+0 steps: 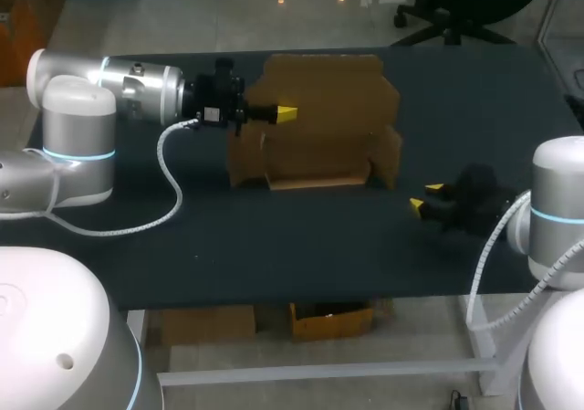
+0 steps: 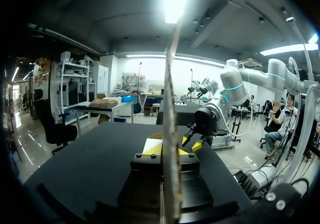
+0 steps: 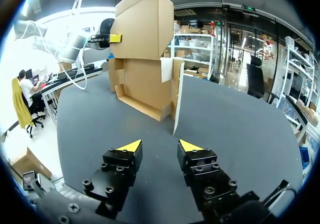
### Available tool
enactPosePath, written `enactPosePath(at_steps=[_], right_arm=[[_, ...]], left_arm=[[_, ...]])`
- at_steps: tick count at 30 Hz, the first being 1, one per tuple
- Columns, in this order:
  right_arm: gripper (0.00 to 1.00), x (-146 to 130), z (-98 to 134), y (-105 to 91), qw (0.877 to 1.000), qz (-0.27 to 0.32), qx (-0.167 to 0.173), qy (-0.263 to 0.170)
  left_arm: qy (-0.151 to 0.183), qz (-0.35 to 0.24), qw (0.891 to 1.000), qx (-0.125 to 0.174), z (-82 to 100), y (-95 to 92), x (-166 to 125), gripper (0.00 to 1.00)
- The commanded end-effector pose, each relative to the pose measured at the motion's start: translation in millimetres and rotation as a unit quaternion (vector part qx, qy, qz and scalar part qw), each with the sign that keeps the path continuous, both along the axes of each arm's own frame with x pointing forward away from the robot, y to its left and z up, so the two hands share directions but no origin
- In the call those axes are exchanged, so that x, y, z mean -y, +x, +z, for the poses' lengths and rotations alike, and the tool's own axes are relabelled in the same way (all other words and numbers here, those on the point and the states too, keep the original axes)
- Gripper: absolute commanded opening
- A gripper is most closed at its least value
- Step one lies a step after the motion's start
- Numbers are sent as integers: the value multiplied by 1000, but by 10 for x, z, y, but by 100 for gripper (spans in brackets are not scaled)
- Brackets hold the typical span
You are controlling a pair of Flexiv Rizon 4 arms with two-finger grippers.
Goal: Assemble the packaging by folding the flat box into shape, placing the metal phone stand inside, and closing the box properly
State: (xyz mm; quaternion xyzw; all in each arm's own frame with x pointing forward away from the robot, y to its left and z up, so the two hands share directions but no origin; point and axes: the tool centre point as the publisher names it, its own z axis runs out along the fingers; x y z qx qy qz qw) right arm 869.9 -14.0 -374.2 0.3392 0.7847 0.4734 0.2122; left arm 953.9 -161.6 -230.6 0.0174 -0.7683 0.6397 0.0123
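The box [image 1: 315,127] stood half-formed toward the far middle of the table [image 1: 274,236], its low tray walls raised and its tall lid flap [image 3: 140,22] upright. The left gripper [image 1: 286,112] was pinching that flap by its left edge. In its own wrist view the cardboard ran edge-on between the two yellow tips, most likely to stop the lid dropping shut and to steady the box while the tray was open for loading. The right gripper [image 3: 160,145] hung low over the table, well to the right of the box — fingers spread, holding nothing. The tray [image 3: 145,104] looked empty; the metal phone stand showed in no view.
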Motion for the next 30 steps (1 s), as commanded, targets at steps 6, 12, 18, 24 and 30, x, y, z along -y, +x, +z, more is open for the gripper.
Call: enactPosePath(at_steps=[6,12,18,24,30], right_arm=[[43,-10,-6,4,1000,1,-2,-1],[43,-9,-8,6,1000,1,-2,-2],[43,-31,0,5,1000,3,-1,-2],[43,-59,-6,-4,1000,6,-1,-2],[43,-66,-11,-25,1000,6,-1,-1]], left_arm=[[7,-6,1000,-17,-79,70,9,0],[-1,-6,1000,-18,-70,47,-7,0],[-5,-8,1000,-16,-70,-36,-17,0],[-6,-10,1000,-11,-35,-126,-19,0],[-6,-12,1000,-8,-34,-166,-13,0]])
